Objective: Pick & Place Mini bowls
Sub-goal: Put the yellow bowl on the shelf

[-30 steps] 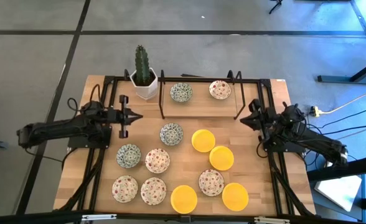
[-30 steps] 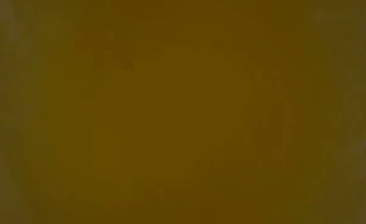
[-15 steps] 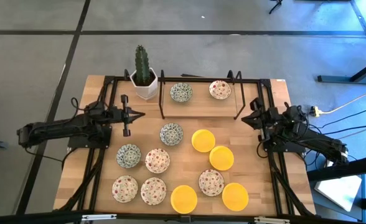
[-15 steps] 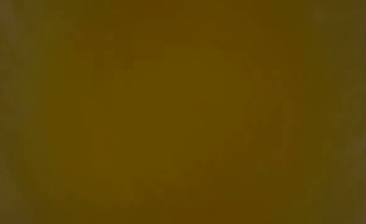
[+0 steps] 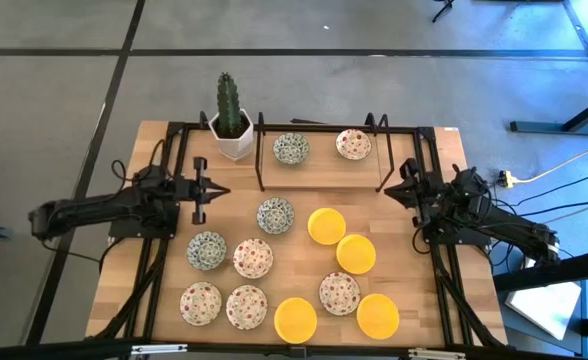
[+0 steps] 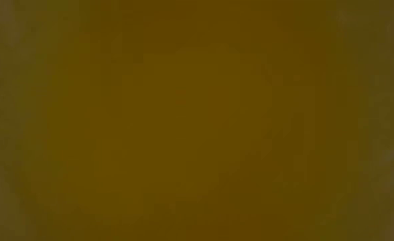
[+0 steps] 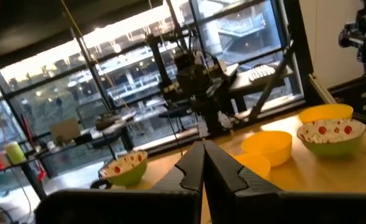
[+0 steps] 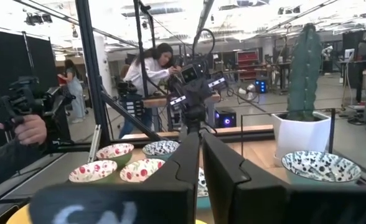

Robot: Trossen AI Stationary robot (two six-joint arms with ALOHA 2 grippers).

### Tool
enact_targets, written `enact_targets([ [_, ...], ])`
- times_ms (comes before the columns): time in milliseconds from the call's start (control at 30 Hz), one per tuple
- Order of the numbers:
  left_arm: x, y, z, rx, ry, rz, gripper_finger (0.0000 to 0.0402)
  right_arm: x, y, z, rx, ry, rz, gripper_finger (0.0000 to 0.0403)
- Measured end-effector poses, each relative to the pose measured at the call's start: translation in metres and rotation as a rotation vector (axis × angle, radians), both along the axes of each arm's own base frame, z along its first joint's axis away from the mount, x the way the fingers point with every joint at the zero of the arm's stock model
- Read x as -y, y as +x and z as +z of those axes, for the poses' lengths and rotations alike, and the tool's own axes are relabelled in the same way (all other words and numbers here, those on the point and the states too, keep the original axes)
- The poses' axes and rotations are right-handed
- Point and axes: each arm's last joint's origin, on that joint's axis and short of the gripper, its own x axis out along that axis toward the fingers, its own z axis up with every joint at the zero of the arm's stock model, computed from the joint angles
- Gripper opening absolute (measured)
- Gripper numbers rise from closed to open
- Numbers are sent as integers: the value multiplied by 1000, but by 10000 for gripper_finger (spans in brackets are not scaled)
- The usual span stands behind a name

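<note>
At frame left, our left gripper (image 5: 217, 188) hovers over the tabletop (image 5: 414, 300), fingers closed and empty. Ten mini bowls (image 5: 275, 215) crowd centre-bottom, two sit upper centre. At right, our right gripper (image 5: 390, 190) is nearly closed, empty. We risk clipping neighbouring bowls when reaching in.

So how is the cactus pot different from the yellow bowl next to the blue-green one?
The cactus pot is white, tall and holds a cactus; the yellow bowl is bright yellow, shallow and empty. The pot stands at the table's far edge, the bowl mid-table. Both sit upright on the wood, untouched by grippers.
</note>
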Motion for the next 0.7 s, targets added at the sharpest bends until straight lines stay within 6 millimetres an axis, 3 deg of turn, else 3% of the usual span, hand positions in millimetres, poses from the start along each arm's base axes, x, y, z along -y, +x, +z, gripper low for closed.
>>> enact_targets([
  [300,3,-10,1,17,53,9,2,-2,2,-6,-52,-76,3,23],
  [500,5,-15,15,163,231,43,3,-1,-3,14,157,-256,-135,23],
  [700,5,-15,17,182,150,23,3,0,-3,14,154,-201,-134,23],
])
